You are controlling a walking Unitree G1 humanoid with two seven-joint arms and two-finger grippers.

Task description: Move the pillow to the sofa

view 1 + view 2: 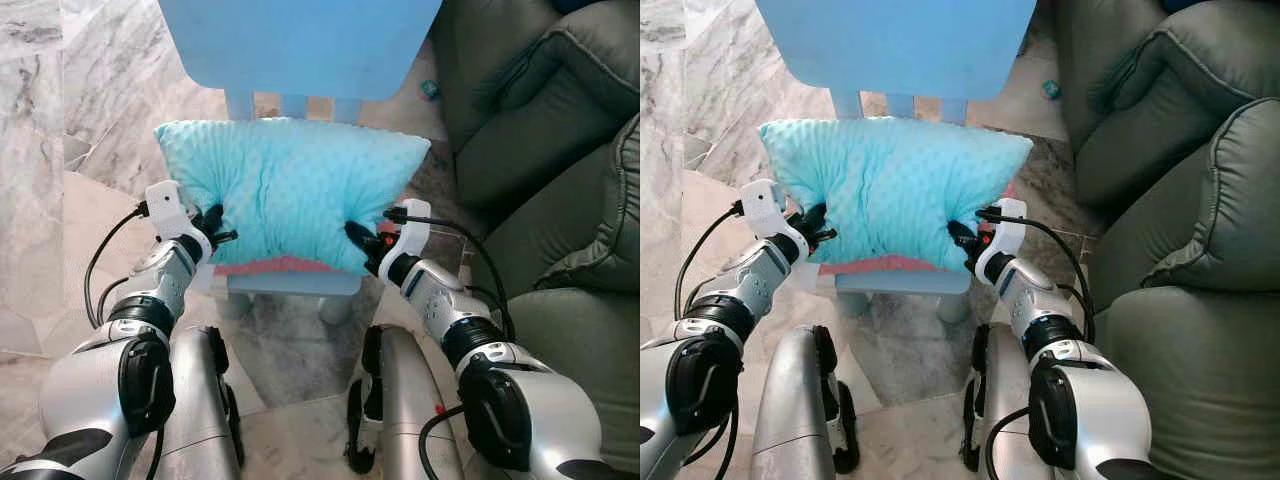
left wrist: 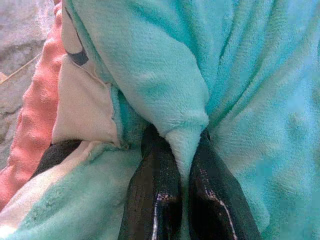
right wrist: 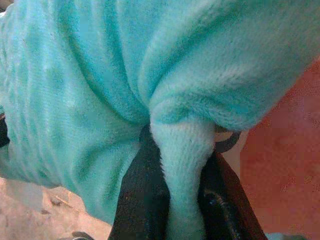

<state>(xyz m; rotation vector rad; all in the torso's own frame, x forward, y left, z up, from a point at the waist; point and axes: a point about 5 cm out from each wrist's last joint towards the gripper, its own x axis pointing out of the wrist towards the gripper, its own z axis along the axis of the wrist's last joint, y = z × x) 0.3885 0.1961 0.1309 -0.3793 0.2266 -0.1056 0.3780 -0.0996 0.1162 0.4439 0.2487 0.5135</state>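
Nearest the camera, the robot's silver legs are seen standing on a grey-veined marble floor point(image 1: 60, 120). Just ahead, the turquoise pillow point(image 1: 290, 190) is gripped from both sides. The left gripper point(image 1: 213, 225) is clamped on the pillow's left edge, a fold of plush being pinched between its two black fingers point(image 2: 152, 200). The right gripper point(image 1: 362, 240) is closed in the same way on the right edge, with a ridge of fabric squeezed between its fingers point(image 3: 137, 200). The pillow is seen over the seat of a small blue chair point(image 1: 300, 40), above a coral-pink cushion point(image 1: 270, 266) lying on that seat; whether it rests on it cannot be told. Beyond the pillow, the chair's blue backrest is seen. To the right, a dark green sofa point(image 1: 560, 200) is placed beside the chair, its padded arm and seat within view.
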